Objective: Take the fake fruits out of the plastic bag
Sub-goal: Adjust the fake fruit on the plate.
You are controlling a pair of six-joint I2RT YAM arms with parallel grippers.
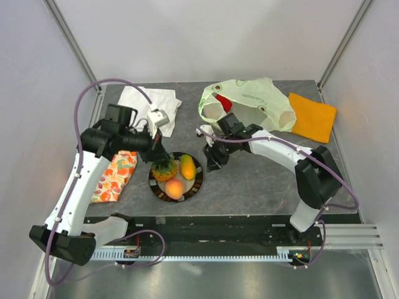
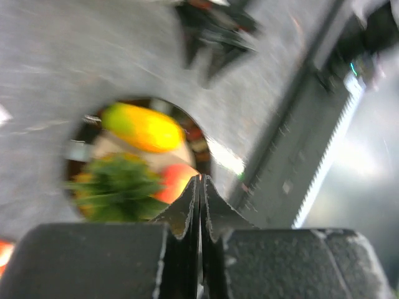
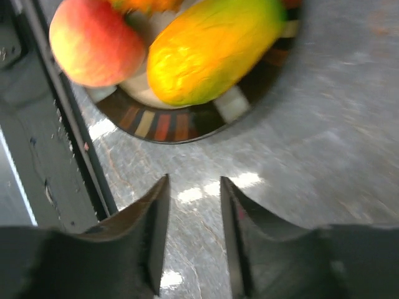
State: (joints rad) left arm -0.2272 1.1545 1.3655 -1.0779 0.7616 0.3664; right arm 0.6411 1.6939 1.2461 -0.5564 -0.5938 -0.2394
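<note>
The pale-green plastic bag (image 1: 252, 99) lies at the back of the table, its mouth facing left, with a red pepper-like piece (image 1: 223, 102) showing inside. A striped plate (image 1: 197, 180) holds the pineapple (image 1: 164, 168), mango (image 1: 187, 166) and peach (image 1: 174, 188). My left gripper (image 1: 156, 154) is shut and empty, high above the plate's back left; its view shows the mango (image 2: 146, 128), the pineapple crown (image 2: 118, 184) and the peach (image 2: 175, 182). My right gripper (image 1: 214, 163) is open and empty, beside the plate's right rim (image 3: 168, 128), with the peach (image 3: 93, 40) and mango (image 3: 212, 47) ahead. No banana is in view.
A white folded cloth (image 1: 149, 103) lies at the back left, a flat orange cloth (image 1: 313, 116) at the back right, and an orange-floral cloth (image 1: 115, 176) at the left edge. The black mounting rail (image 1: 218, 230) runs along the near edge.
</note>
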